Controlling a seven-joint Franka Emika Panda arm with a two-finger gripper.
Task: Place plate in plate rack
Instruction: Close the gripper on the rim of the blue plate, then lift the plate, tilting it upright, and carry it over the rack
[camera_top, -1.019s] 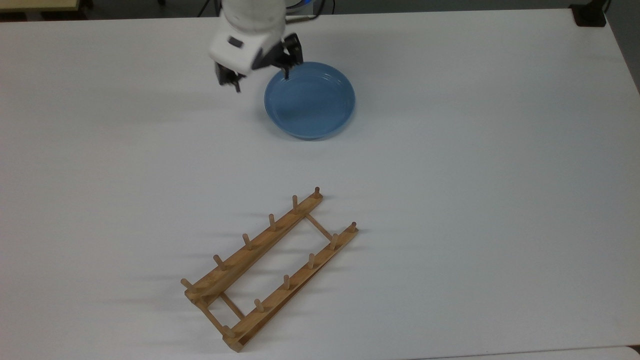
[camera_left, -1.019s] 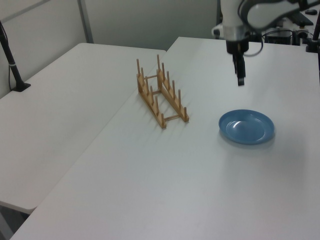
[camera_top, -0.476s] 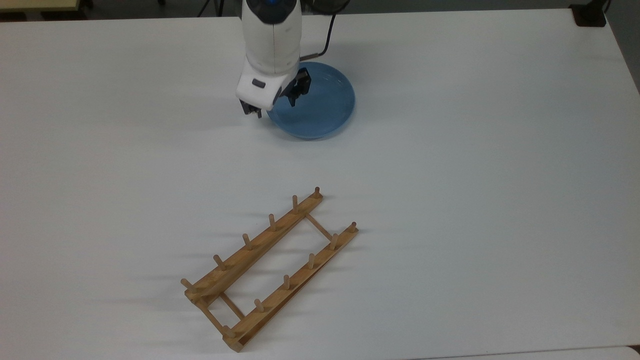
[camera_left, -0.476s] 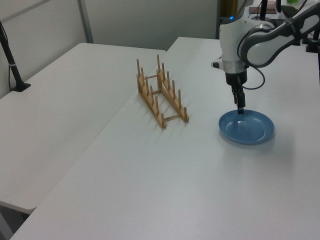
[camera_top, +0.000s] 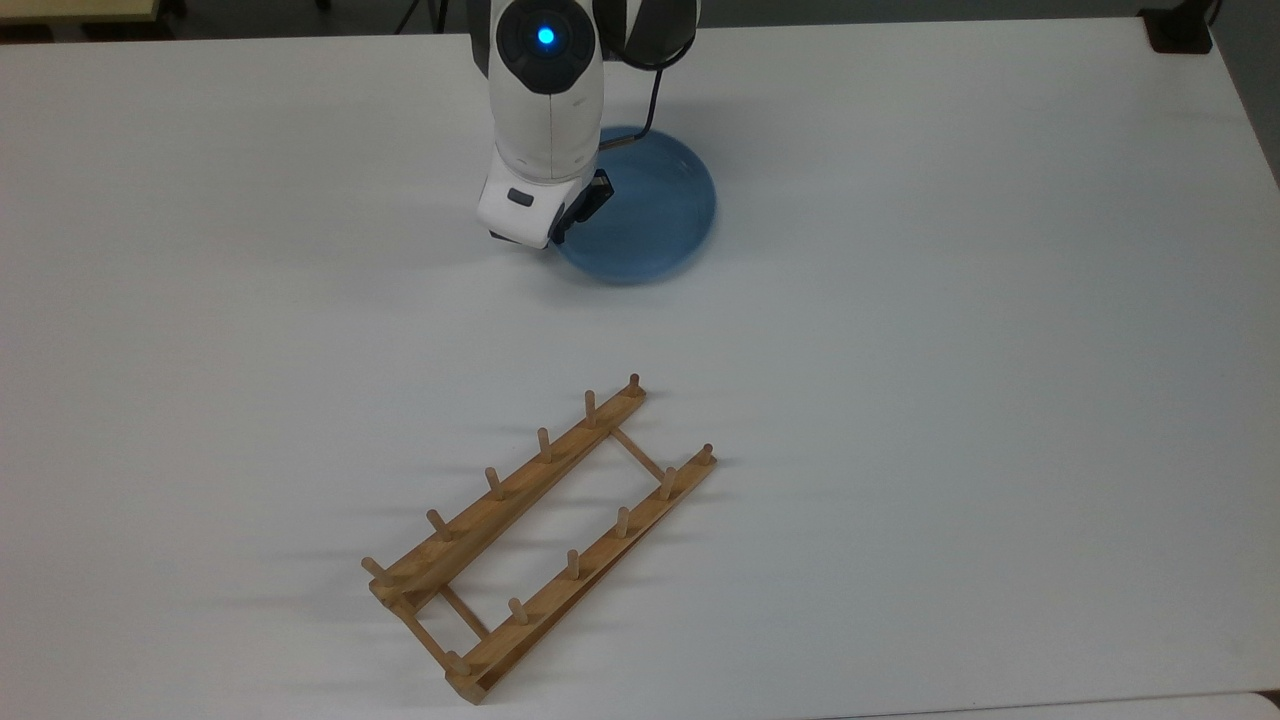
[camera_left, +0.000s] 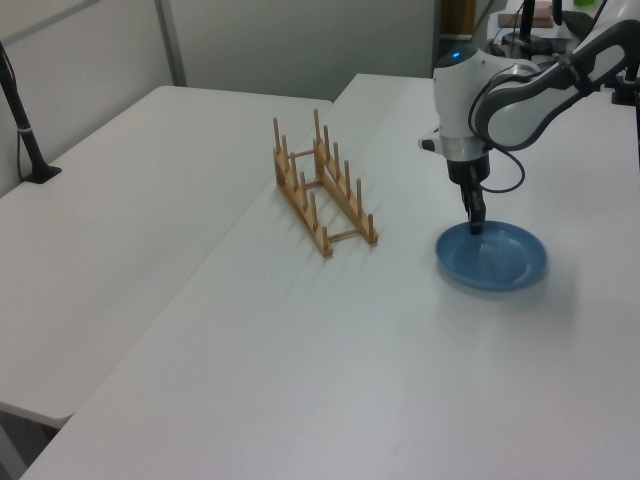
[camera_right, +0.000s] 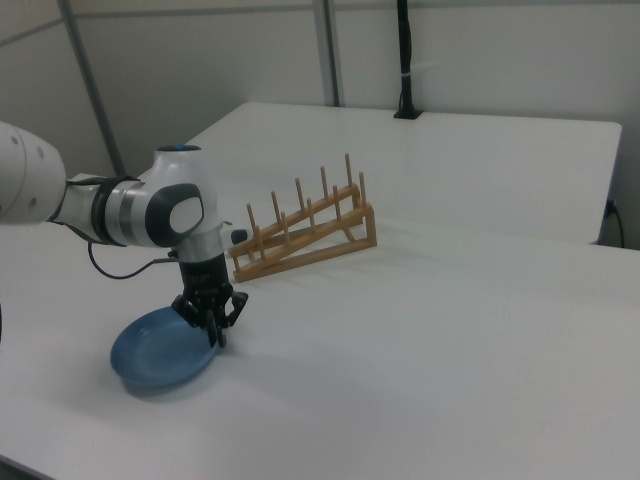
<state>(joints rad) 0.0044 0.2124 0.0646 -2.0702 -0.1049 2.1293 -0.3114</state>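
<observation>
White table (camera_top: 950, 300) fills most of what I see from the top view, and it looks flat and bare apart from two things. Grey wall panels stand behind it in the left view and the right view. A black post (camera_right: 403, 60) stands on the far table at the top of the right view.

My robot arm (camera_top: 545, 90) comes in from the top middle of the top view. It is white, with a small blue light (camera_top: 545, 37) glowing on it. It points almost straight down at the table.

I see the fingers (camera_right: 215, 330) low at the lower left of the right view. They are closed on the raised edge of the plate (camera_right: 155, 350), pinching it. In the left view the fingers (camera_left: 476, 215) come down on the far edge of the plate (camera_left: 500, 258), at the right of the frame.

The plate (camera_top: 655, 215) is round and light blue. It sits on the table in the upper middle of the top view, partly under the arm. I cannot tell if one side is lifted a little.

The plate rack (camera_top: 540, 535) is wooden and light brown. It lies in the lower middle of the top view, turned slantwise, well apart from the plate. It has two long rails with short pegs standing up on each one, and thin bars join the rails. In the left view the plate rack (camera_left: 322, 190) sits in the upper middle, to the left of the plate. In the right view the plate rack (camera_right: 305, 235) is in the middle, behind the arm.
</observation>
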